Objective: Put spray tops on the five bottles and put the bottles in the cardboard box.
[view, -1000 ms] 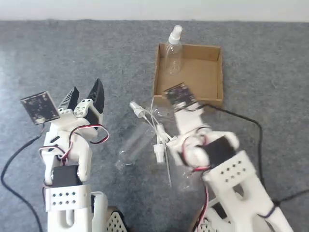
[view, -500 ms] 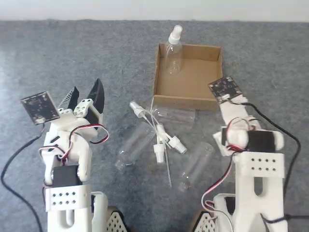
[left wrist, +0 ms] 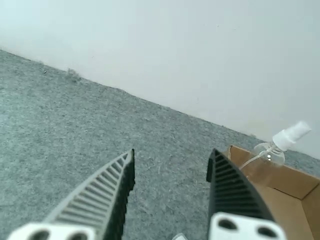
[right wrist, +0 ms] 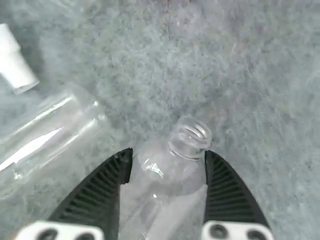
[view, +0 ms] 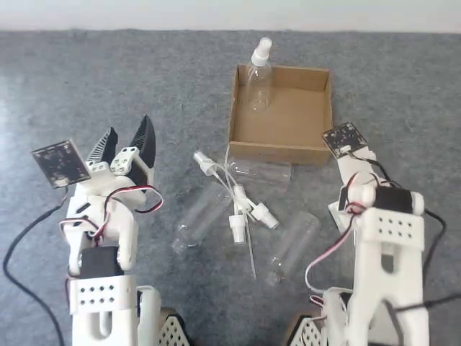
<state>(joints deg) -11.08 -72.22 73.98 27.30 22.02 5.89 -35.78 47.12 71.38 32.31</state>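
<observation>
My right gripper [right wrist: 167, 156] is shut on a clear capless bottle [right wrist: 172, 165], its open neck pointing away over the grey carpet. In the high view the right arm [view: 371, 205] stands by the near right corner of the cardboard box [view: 277, 153]. A bottle with a spray top [view: 258, 79] stands in the box's far left corner. Three bare bottles [view: 205, 213] [view: 263, 173] [view: 292, 245] lie in front of the box among loose spray tops [view: 238, 225]. My left gripper [view: 128, 130] is open and raised at the left, pointing toward the wall.
The left wrist view looks over the carpet to a white wall, with the box [left wrist: 280, 175] and the capped bottle [left wrist: 280, 145] at its edge. Beside the held bottle lie another clear bottle [right wrist: 40, 135] and a white spray top [right wrist: 12, 60].
The right arm has swung from over the pile in the middle to the right, near the box's corner, uncovering the bottle lying there. The left arm has kept still.
</observation>
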